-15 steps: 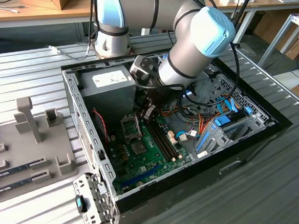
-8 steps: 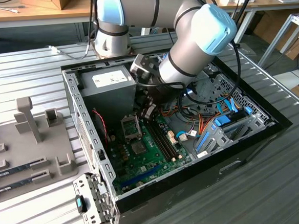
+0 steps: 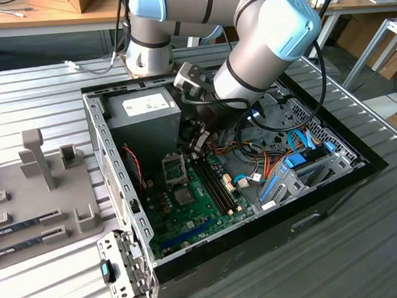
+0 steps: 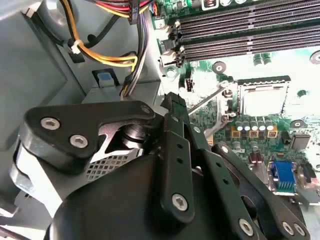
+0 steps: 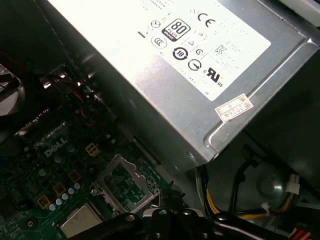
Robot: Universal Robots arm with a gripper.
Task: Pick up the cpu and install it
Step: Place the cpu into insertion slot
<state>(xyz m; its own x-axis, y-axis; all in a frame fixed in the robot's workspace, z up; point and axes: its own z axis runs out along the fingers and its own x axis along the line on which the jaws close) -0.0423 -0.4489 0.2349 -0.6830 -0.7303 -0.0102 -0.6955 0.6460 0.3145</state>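
The cpu (image 4: 263, 101) lies flat in the motherboard socket as a pale, shiny square, and shows again as the cpu (image 5: 82, 220) in the first wrist view. The socket's metal hold-down frame (image 5: 123, 183) is swung open beside it. A thin metal lever (image 4: 206, 101) runs from the socket toward my gripper (image 4: 172, 100). The black fingers look shut together with nothing between them, and their tip is close to the lever's end. In the exterior view my gripper (image 3: 199, 143) hangs inside the case, just above and beside the socket (image 3: 174, 167).
The grey power supply (image 3: 143, 113) stands close behind the socket. Black memory slots (image 4: 250, 30) run beside it. Yellow and orange cables (image 4: 100, 55) hang near the gripper, and blue drive brackets (image 3: 298, 166) sit at the exterior view's right. A grey fixture tray (image 3: 45, 194) lies outside the case.
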